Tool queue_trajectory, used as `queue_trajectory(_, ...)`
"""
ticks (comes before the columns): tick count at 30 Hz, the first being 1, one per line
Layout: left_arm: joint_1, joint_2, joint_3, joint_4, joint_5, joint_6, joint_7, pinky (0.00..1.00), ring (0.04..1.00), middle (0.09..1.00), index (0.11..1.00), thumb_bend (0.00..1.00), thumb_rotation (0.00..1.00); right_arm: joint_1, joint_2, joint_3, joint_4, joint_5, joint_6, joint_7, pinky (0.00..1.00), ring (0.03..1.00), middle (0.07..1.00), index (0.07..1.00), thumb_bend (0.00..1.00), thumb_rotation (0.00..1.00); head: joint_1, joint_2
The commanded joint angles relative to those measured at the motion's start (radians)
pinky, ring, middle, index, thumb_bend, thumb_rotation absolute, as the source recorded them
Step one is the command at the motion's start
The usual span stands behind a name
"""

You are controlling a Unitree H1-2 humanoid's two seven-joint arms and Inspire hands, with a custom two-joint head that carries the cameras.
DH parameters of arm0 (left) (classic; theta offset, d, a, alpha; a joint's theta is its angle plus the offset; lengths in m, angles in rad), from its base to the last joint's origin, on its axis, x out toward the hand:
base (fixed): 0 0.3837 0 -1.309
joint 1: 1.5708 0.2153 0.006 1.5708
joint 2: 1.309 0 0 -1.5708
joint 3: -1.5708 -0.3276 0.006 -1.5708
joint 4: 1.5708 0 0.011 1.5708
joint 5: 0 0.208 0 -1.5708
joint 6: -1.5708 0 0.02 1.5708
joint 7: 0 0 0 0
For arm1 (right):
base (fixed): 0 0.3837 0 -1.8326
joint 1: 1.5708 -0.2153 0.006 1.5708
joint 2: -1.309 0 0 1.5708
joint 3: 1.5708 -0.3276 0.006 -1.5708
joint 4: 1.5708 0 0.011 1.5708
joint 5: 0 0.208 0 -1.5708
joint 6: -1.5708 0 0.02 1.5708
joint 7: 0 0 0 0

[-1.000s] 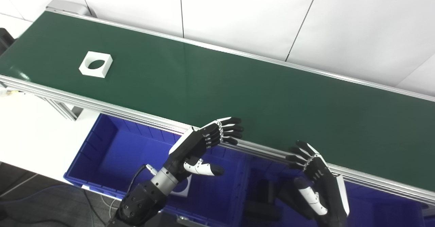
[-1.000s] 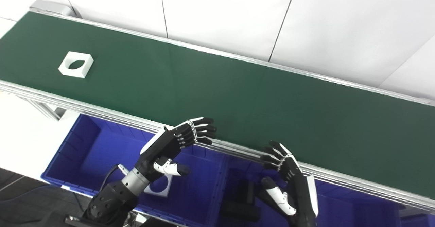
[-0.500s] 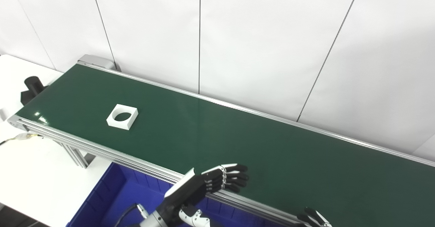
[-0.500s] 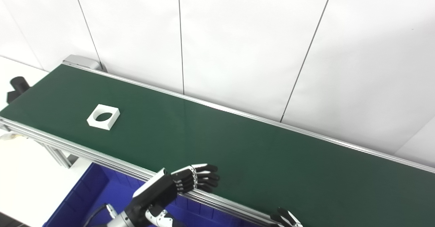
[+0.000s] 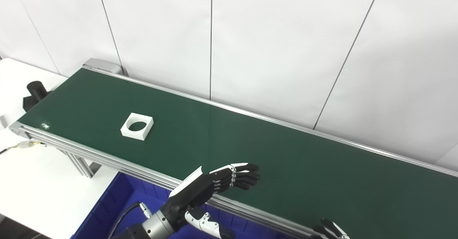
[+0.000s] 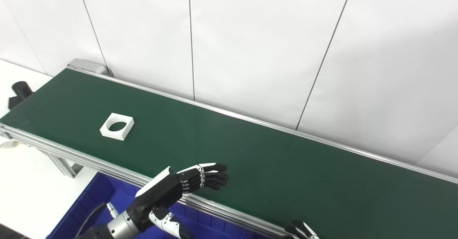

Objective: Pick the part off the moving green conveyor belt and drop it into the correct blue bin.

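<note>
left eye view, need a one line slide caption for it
Left robot hand open at the green conveyor belt's near rail, white square part lying upstream.

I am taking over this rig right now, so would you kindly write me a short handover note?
Left hand: open, holding nothing, fingers reaching over the near rail of the green conveyor belt.
Right hand: only fingertips show at the bottom edge; state unclear.
The white square part with a round hole lies flat on the belt, well to the left of the left hand, untouched.
Blue plastic bin sits below the near rail.
Done: nothing picked yet.
Left: grasp the part, then drop it in the correct bin.
</note>
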Motion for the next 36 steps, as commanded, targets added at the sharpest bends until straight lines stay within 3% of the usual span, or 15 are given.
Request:
queue_trajectory(1, -0.028, 0.026, 0.013, -0.052, 0.017, 0.009, 0.002, 0.79, 0.82, 0.836, 0.862, 0.88, 0.44, -0.01, 0.005, 0.0, -0.01, 0.017, -0.061, 0.009, 0.59, 0.685, 0.755, 0.821, 0.77, 0.71, 0.005, -0.001)
queue_trajectory(6, -0.077, 0.075, 0.045, -0.091, 0.1, 0.025, 0.007, 0.76, 0.809, 0.846, 0.866, 0.82, 0.42, -0.012, 0.005, 0.0, -0.003, 0.018, -0.065, 0.008, 0.6, 0.685, 0.755, 0.823, 0.77, 0.71, 0.01, -0.003)
queue_trajectory(15, -0.237, 0.267, 0.162, -0.083, 0.047, 0.154, -0.049, 0.77, 0.813, 0.84, 0.849, 0.83, 0.4, -0.015, 0.005, 0.001, 0.0, 0.024, -0.069, 0.011, 0.59, 0.68, 0.755, 0.824, 0.78, 0.72, 0.011, -0.005)
queue_trajectory(19, -0.313, 0.329, 0.191, -0.071, 0.095, 0.229, -0.051, 0.76, 0.814, 0.842, 0.833, 0.83, 0.33, -0.014, 0.004, 0.001, -0.001, 0.027, -0.067, 0.012, 0.59, 0.682, 0.755, 0.822, 0.78, 0.73, 0.012, -0.005)
queue_trajectory(21, -0.338, 0.346, 0.192, -0.062, 0.124, 0.246, -0.051, 0.75, 0.815, 0.838, 0.825, 0.85, 0.34, -0.015, 0.003, 0.0, -0.001, 0.028, -0.066, 0.012, 0.59, 0.679, 0.754, 0.819, 0.77, 0.72, 0.014, -0.005)
queue_trajectory(27, -0.436, 0.412, 0.191, 0.048, 0.195, 0.243, -0.073, 0.76, 0.813, 0.827, 0.818, 0.84, 0.29, -0.016, 0.004, 0.001, -0.002, 0.032, -0.066, 0.014, 0.6, 0.686, 0.755, 0.824, 0.77, 0.72, 0.01, -0.003)
queue_trajectory(36, -0.537, 0.468, 0.189, 0.281, 0.324, 0.156, -0.041, 0.79, 0.849, 0.842, 0.814, 0.87, 0.28, -0.011, 0.005, 0.004, -0.009, 0.031, -0.064, 0.012, 0.6, 0.684, 0.754, 0.822, 0.78, 0.72, 0.008, -0.002)
